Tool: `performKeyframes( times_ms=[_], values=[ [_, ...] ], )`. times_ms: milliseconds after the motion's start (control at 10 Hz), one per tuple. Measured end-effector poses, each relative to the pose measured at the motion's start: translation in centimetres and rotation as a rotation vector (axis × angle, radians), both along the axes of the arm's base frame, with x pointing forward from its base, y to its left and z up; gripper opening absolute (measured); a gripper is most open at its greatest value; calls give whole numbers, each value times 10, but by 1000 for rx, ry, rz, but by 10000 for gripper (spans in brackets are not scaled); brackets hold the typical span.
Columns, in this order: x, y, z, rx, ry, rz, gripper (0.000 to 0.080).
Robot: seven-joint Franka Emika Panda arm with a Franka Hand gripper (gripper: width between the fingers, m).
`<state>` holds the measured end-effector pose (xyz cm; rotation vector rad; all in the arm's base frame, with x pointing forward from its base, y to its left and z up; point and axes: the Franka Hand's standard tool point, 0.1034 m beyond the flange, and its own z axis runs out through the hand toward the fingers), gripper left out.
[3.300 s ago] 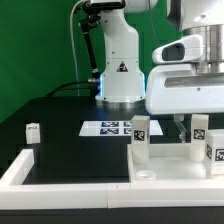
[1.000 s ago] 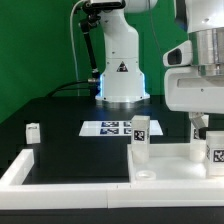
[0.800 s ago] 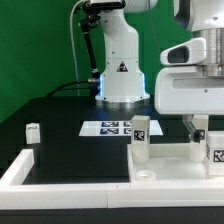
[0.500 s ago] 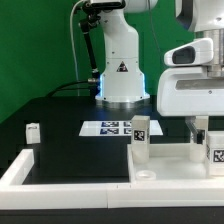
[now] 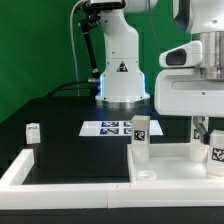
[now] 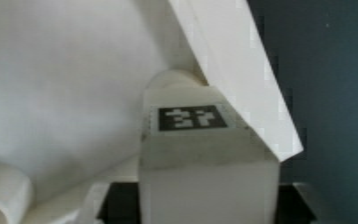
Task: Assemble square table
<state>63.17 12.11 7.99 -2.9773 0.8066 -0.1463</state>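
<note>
The upright leg (image 6: pixel 202 145) is caught squarely between the jaws of the tool (image 5: pixel 202 128), long axis vertical, though a clamp cannot be confirmed.

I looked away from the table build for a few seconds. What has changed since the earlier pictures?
The gripper shifted toward the exterior view's right and a little lower, then closed its fingers onto an upright leg standing on the table top; that leg is not lifted. The other legs, the table top and the marker board stayed put.
</note>
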Motion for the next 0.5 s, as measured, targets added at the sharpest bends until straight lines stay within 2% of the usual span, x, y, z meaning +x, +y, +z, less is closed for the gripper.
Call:
performKeyframes(
  times_ms=[300,500],
  values=[
    [-2,-1,-1,43,31,-491,298],
    [-2,-5,-3,128,41,-830,298]
  ],
)
